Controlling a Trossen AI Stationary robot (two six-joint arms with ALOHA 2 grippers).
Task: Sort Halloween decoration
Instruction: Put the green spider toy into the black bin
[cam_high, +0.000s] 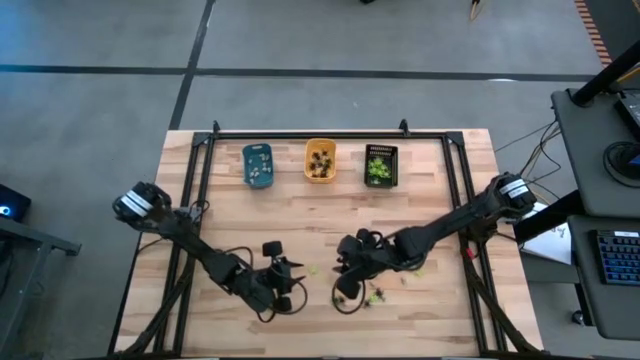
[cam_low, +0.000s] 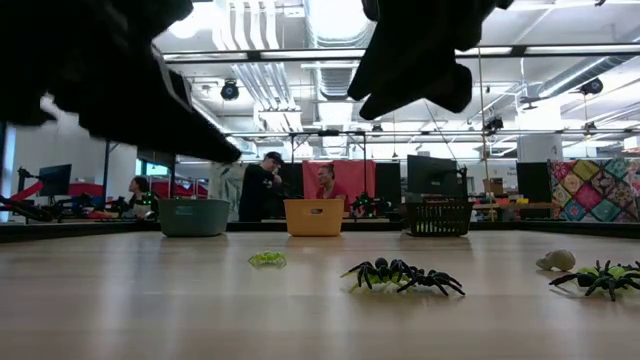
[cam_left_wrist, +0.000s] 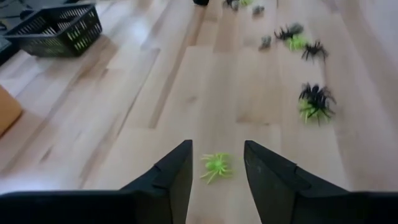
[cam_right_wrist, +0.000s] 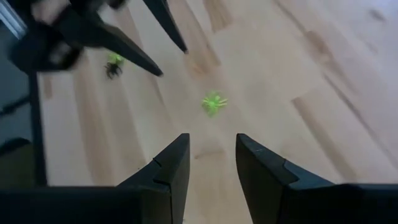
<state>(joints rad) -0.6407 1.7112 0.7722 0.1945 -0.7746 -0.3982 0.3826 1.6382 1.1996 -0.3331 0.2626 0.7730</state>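
The left gripper (cam_left_wrist: 216, 180) hangs with jaws open astride a tiny yellow-green plastic spider (cam_left_wrist: 215, 166) on the wooden worktop (cam_high: 330, 215), well short of the black mesh basket (cam_high: 380, 165), evidently lined up to pinch it. The right gripper (cam_right_wrist: 211, 165), jaws open and empty, hovers nearby.

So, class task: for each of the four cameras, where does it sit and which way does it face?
High: overhead, straight down; both arms, three trays.
Low: table height, level across the wooden table; dark arm parts hang above.
Left wrist: past the open left gripper, around a small yellow-green plastic spider.
Right wrist: past the open right gripper.
Shared: both wrist views show that spider.
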